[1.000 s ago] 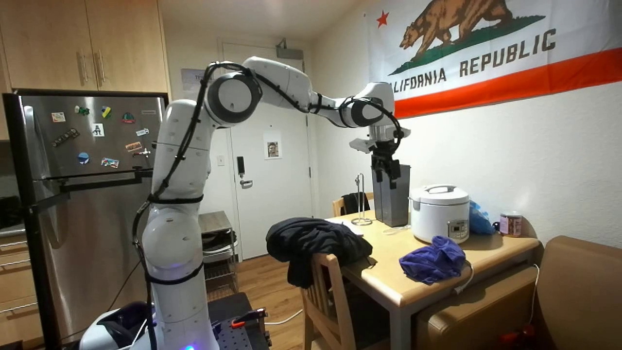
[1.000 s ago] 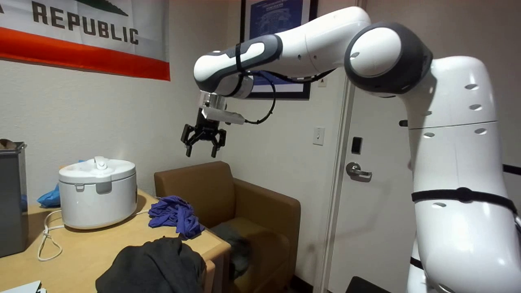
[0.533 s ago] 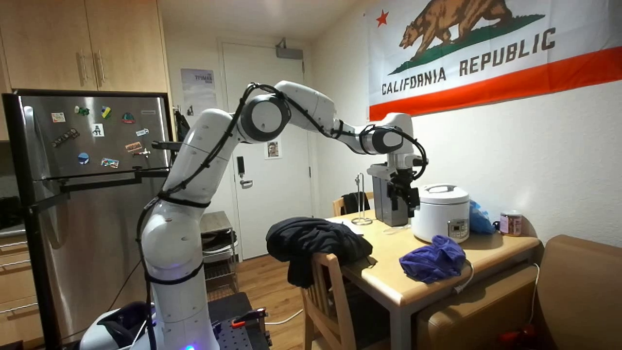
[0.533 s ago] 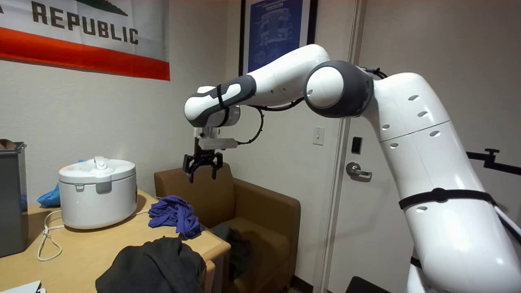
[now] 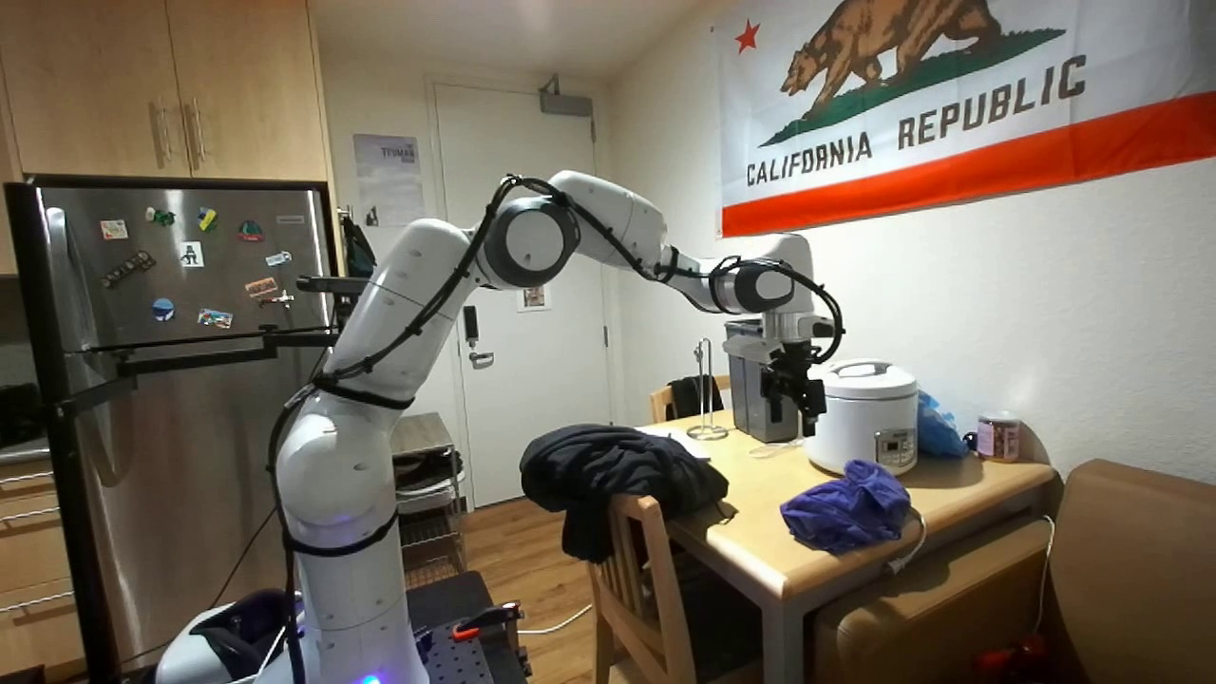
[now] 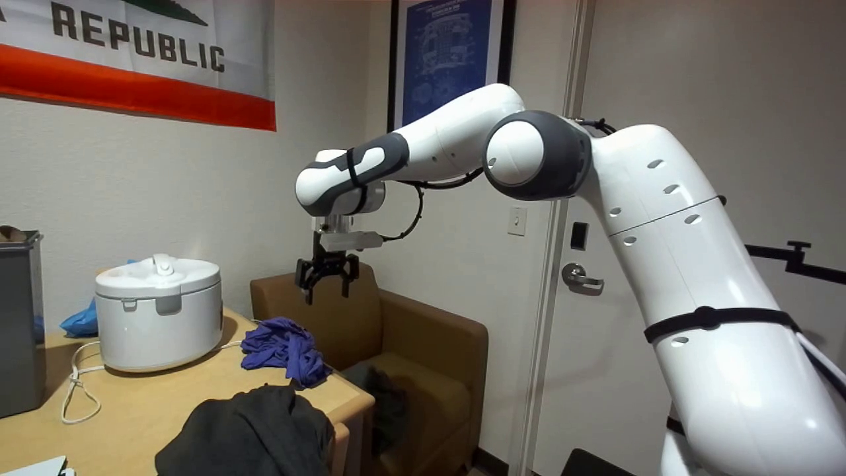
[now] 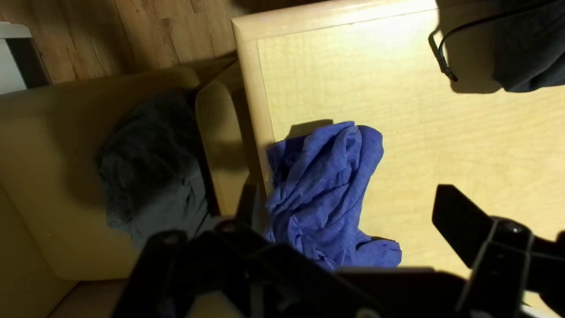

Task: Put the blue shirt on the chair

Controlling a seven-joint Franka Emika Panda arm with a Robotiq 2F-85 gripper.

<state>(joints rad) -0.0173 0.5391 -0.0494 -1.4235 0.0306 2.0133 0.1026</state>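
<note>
The shirt (image 7: 326, 190) lies blue and crumpled in soft, twisted folds at the edge of the pale, grained bench (image 7: 441, 154); the end effector (image 6: 327, 296) hangs above, jaws spread wide, holding nothing; nearby stand a glossy white cooker (image 6: 158, 324) and brown armchair (image 6: 400, 344); a flag (image 5: 912, 123) hangs on the rough wall (image 5: 997, 285).

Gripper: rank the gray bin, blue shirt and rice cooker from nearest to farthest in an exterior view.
In an exterior view, from the gripper:
1. Blue shirt: below and slightly left, near the edge of the table.
2. Rice cooker: farther left.
3. Gray bin: farthest left, at the picture's edge.
</note>
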